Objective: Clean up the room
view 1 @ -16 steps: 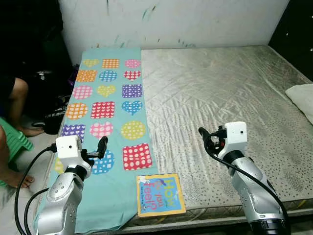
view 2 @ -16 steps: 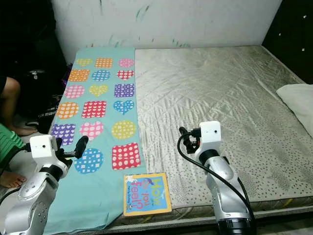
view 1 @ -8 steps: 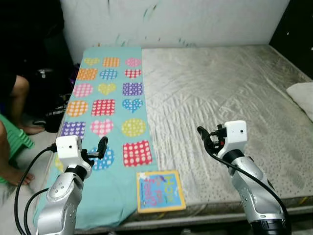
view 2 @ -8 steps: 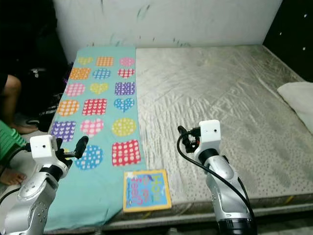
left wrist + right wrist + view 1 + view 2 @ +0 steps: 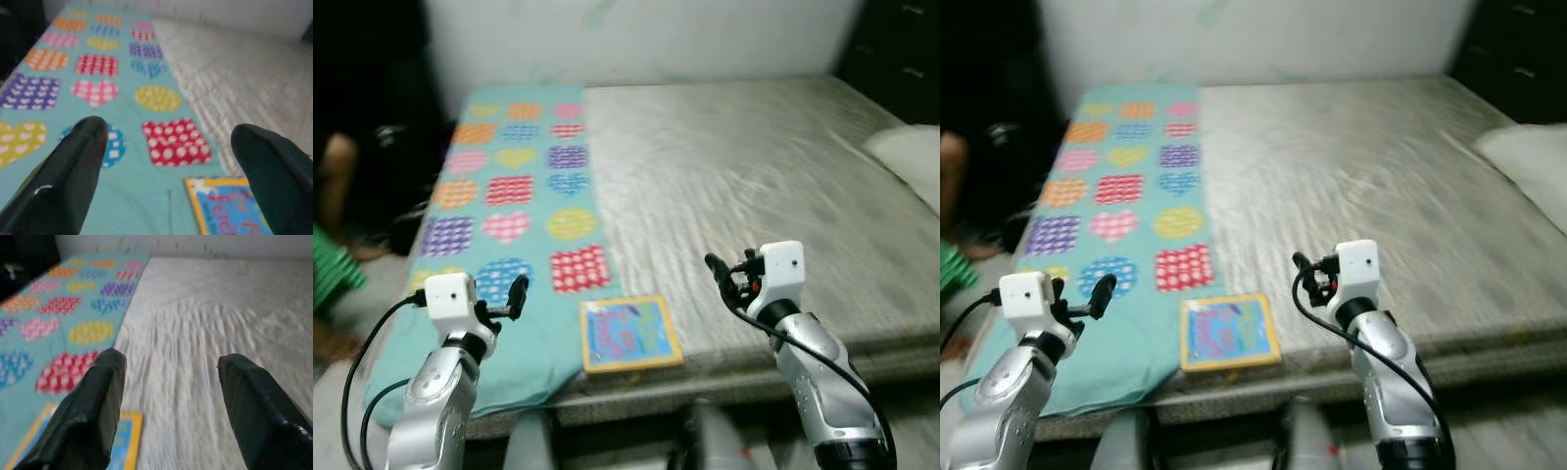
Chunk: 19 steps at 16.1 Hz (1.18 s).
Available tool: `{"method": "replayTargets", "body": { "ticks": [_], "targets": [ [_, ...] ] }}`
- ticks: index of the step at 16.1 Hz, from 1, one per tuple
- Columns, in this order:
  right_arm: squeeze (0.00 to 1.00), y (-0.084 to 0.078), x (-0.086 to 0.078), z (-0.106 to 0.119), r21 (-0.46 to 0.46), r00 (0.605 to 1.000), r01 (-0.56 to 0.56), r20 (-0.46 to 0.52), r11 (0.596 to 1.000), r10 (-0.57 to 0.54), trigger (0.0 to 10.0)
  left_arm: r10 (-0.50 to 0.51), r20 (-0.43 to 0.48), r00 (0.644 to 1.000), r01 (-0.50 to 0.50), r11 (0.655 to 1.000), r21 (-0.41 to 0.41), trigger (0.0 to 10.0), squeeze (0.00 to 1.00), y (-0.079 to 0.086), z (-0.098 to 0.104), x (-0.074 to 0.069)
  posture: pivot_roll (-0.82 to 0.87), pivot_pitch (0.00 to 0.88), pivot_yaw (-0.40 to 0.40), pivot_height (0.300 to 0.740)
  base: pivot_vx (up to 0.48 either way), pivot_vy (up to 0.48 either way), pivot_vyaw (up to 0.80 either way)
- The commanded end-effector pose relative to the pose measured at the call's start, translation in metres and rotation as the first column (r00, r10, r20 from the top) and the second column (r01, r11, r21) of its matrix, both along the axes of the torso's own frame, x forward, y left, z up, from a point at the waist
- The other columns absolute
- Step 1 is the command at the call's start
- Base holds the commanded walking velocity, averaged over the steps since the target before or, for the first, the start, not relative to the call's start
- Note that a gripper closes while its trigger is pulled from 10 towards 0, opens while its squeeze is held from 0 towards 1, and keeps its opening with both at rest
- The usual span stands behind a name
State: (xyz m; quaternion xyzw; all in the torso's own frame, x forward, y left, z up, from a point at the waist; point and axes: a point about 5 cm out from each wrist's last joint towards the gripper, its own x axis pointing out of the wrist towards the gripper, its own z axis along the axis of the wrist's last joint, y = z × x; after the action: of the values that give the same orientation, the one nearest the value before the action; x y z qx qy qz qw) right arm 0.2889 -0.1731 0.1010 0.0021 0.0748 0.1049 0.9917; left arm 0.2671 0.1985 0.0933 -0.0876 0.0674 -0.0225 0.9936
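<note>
A yellow-framed blue picture book (image 5: 628, 333) lies flat at the front edge of the bed, half on the teal blanket (image 5: 509, 186) with coloured hearts and dotted patches. My left gripper (image 5: 168, 147) is open and empty, raised over the blanket's front left part, with the book (image 5: 230, 208) just ahead and to its right. My right gripper (image 5: 168, 377) is also open and empty, hovering over the bare grey mattress (image 5: 744, 166) to the right of the book (image 5: 122, 440). Both eye views are blurred.
A white pillow (image 5: 906, 162) lies at the bed's right edge. A person's leg (image 5: 337, 162) and something green (image 5: 328, 269) are beside the bed on the left. The pale wall runs behind the bed. The bed's front edge (image 5: 724, 367) is below my grippers.
The whole picture has shifted and blurred, so the camera moved: the bed's front edge now sits higher in view. Both arms keep the same pose with open fingers. The book lies where it was.
</note>
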Motion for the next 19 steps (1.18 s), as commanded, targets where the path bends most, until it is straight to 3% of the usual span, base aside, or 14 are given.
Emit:
{"method": "replayTargets", "body": {
  "ticks": [1, 11, 15, 19],
  "targets": [
    [0.0, 0.0065, 0.0064, 0.0087, -0.005, 0.999, -0.028, 0.027, 1.0, 0.028, 10.0, 0.021, -0.023, 1.0, -0.021, 1.0, 0.0, 10.0, 0.0, 0.0058, -0.006, -0.0068, -0.13, 0.053, 0.002, 0.612, 0.0, 0.0, 0.0],
    [0.0, 0.0075, 0.0049, 0.0071, -0.018, 0.998, -0.065, 0.019, 0.998, 0.065, 10.0, 0.031, -0.017, 0.999, -0.031, 1.0, 0.0, 10.0, 0.0, 0.0055, -0.0054, -0.0089, -0.12, 0.051, -0.007, 0.612, 0.0, 0.0, 0.0],
    [0.0, 0.0065, 0.0013, 0.0065, -0.027, 0.997, -0.077, 0.009, 0.997, 0.078, 10.0, 0.039, -0.015, 0.999, -0.039, 0.999, -0.005, 10.0, 0.0, 0.007, -0.0037, -0.0109, -0.12, 0.064, -0.017, 0.577, 0.0, 0.0, 0.0],
    [0.0, 0.0057, 0.0014, 0.0069, -0.027, 0.997, -0.081, 0.006, 0.996, 0.082, 10.0, 0.028, 0.003, 1.0, -0.028, 0.999, -0.032, 10.0, 0.0, 0.0044, 0.0002, -0.0108, -0.13, 0.079, -0.021, 0.572, 0.0, 0.0, 0.0]
  ]
}}
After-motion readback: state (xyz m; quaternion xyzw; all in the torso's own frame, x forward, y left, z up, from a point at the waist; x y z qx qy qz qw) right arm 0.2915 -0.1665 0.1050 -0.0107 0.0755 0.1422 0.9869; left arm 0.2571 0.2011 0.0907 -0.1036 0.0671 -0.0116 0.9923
